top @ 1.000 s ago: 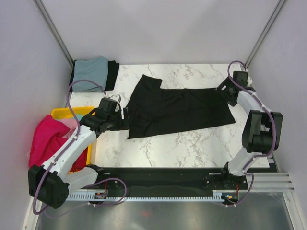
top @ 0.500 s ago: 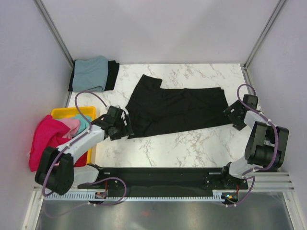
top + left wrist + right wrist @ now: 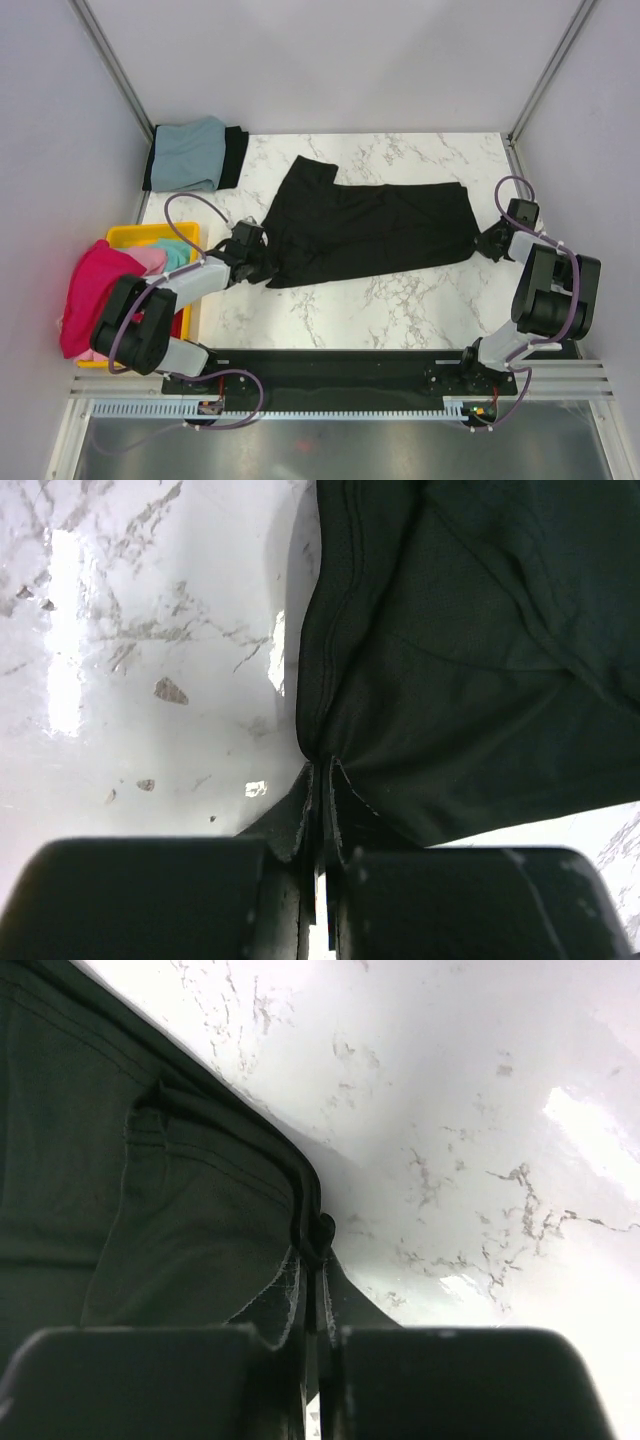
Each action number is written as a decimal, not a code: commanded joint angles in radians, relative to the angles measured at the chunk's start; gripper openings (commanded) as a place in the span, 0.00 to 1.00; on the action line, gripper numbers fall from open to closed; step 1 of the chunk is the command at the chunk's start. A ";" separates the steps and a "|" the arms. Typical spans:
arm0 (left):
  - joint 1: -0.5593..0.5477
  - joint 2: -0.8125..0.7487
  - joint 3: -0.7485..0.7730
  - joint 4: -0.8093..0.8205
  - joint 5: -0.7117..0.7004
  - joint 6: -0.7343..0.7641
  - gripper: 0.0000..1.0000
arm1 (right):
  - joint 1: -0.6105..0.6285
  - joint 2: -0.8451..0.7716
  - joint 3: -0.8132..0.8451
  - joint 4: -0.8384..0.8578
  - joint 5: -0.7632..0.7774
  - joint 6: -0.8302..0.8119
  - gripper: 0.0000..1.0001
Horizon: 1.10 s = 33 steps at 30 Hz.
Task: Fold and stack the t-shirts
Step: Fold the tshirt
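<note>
1. The left gripper (image 3: 320,775) is clamped on the black shirt (image 3: 370,230). At the bottom centre of its wrist view, the two fingers pinch a fold of the hem with barely a gap between them.
2. The right gripper (image 3: 315,1260) is also pinched tight on the same shirt, holding a seamed edge at the bottom centre of its wrist view.
3. The black shirt lies spread across the middle of the tabletop (image 3: 400,300). The left gripper is at its lower-left corner and the right gripper at its right edge.
4. At the left edge of the overhead view, a yellow bin (image 3: 125,237) holds a magenta shirt (image 3: 95,290) that spills over its left side. A pink shirt (image 3: 150,258) and a teal shirt (image 3: 180,255) lie beside it.
5. In the upper left, a folded grey-blue shirt (image 3: 190,152) lies on a second black shirt (image 3: 236,155).
</note>
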 commanded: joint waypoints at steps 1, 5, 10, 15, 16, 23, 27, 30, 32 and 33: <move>-0.005 0.046 0.017 -0.004 -0.019 0.030 0.02 | -0.003 0.015 -0.030 -0.003 -0.002 -0.002 0.00; -0.003 -0.006 0.031 -0.073 -0.049 0.047 0.02 | -0.003 -0.034 -0.031 -0.054 0.041 -0.005 0.00; -0.003 -0.169 -0.002 -0.168 -0.066 0.035 0.02 | -0.019 -0.121 -0.062 -0.132 0.087 0.023 0.00; -0.003 -0.257 -0.019 -0.265 -0.067 0.035 0.02 | -0.019 -0.258 -0.146 -0.193 0.139 0.067 0.00; -0.003 -0.269 -0.022 -0.279 -0.070 0.036 0.02 | -0.019 -0.284 -0.163 -0.210 0.152 0.078 0.00; -0.002 -0.412 -0.087 -0.351 -0.001 -0.011 0.65 | -0.030 -0.466 -0.228 -0.244 0.199 0.098 0.96; -0.003 -0.503 0.003 -0.412 0.053 0.004 0.83 | -0.016 -0.555 -0.131 -0.308 0.225 0.032 0.98; -0.003 -0.503 0.096 -0.498 0.039 0.064 0.83 | 0.057 -0.698 -0.047 -0.341 0.244 0.001 0.98; -0.003 -0.487 0.195 -0.552 0.039 0.132 0.83 | 0.136 -0.755 0.004 -0.370 0.283 0.003 0.98; -0.002 -0.487 0.249 -0.573 0.037 0.153 0.83 | 0.233 -0.761 0.045 -0.374 0.278 0.006 0.98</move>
